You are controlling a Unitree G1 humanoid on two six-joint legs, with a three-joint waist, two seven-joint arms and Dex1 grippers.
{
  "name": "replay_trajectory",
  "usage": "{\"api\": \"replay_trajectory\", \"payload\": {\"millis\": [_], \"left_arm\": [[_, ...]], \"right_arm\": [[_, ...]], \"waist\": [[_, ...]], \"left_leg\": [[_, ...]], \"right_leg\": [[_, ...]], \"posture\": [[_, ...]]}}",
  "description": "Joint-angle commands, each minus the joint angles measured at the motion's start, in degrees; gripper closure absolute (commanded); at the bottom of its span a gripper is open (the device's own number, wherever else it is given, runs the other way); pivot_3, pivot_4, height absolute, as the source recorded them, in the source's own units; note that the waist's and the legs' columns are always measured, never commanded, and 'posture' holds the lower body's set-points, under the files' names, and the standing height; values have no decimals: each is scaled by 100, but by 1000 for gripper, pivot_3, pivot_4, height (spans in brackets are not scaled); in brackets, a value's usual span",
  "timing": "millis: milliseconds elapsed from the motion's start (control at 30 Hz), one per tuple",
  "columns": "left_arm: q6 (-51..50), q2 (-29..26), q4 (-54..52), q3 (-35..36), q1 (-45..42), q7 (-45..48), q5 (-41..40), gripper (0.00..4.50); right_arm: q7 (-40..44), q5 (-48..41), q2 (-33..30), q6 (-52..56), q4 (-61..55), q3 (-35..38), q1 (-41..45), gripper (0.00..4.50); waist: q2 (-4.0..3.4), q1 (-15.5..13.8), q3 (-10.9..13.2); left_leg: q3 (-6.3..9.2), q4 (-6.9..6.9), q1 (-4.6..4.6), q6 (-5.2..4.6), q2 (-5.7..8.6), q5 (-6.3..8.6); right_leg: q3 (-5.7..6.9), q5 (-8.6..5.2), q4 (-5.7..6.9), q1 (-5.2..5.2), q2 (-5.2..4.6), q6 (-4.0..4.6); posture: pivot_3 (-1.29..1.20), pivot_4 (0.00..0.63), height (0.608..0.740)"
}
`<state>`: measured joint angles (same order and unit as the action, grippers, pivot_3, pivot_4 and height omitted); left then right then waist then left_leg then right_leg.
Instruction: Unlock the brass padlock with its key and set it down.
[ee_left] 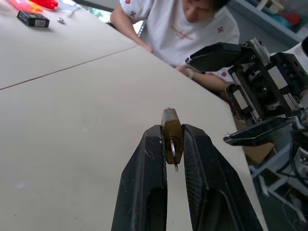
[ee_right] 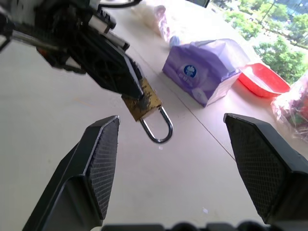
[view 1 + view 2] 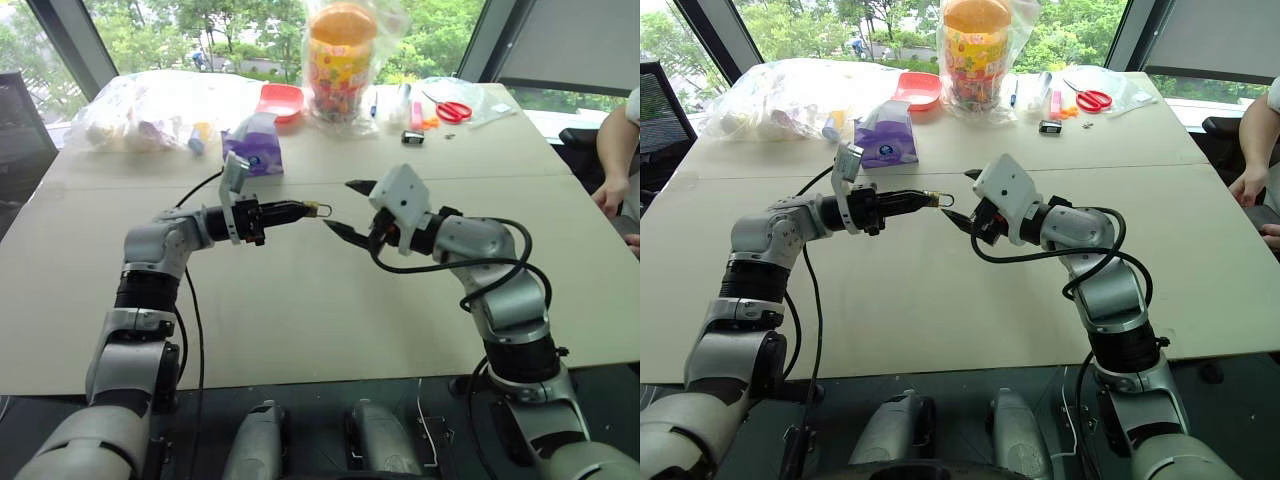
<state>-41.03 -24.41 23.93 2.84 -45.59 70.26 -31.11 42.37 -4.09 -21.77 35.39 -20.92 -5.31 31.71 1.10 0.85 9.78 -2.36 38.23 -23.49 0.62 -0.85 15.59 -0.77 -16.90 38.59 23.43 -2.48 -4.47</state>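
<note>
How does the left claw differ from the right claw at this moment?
The left claw is shut on the brass padlock, held above the table; the right claw stands wide open and empty. The left points toward the right claw, which faces the padlock's shackle. Both have two black fingers.

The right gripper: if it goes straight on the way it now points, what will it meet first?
Most likely the brass padlock, pinched in the left gripper just ahead of the open right gripper; exact depth is unclear.

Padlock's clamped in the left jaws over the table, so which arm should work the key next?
Probably the right: the right gripper faces the brass padlock, jaws open. The left gripper is shut on it.
</note>
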Motion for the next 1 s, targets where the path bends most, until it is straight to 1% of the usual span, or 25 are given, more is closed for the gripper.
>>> {"api": "replay_trajectory", "payload": {"millis": [33, 400, 633, 800, 1000], "left_arm": [[-230, -127, -397, 54, 38, 222, -278, 4497], [-417, -208, -797, 56, 55, 311, -434, 4497], [-448, -279, -947, 30, 142, 353, -493, 4497], [-274, -242, -803, -4, 90, 296, -362, 4497], [-135, -200, -672, -89, 103, 287, -296, 4497]], "right_arm": [[-271, -126, -13, 146, -197, 148, 55, 936], [-526, -98, -101, 19, 149, -94, 123, 936], [-350, -201, -235, -56, 147, -247, 92, 936], [-122, -448, -321, -41, 48, -238, 53, 936], [-100, -594, -466, 36, -59, -191, -70, 936]], "waist": [[0, 2, 0], [0, -1, 0], [0, 1, 0], [0, 0, 0], [0, -7, 0]], "left_leg": [[0, 0, 0, 0, 0, 0], [-1, 0, -1, 0, 2, 0], [-1, -1, -1, 0, 2, 0], [-1, 0, -1, 0, 2, 0], [-1, 0, -1, -1, 2, 0]], "right_leg": [[0, 0, 0, 0, 0, 0], [0, 0, -2, 0, 1, 0], [-1, 0, -2, 1, 1, 0], [-1, 0, -3, 0, 2, 0], [-1, 0, -4, 0, 1, 0]], "posture": [[0, 150, 740], [0, 150, 740], [0, 150, 740], [0, 150, 740], [0, 150, 740]]}}
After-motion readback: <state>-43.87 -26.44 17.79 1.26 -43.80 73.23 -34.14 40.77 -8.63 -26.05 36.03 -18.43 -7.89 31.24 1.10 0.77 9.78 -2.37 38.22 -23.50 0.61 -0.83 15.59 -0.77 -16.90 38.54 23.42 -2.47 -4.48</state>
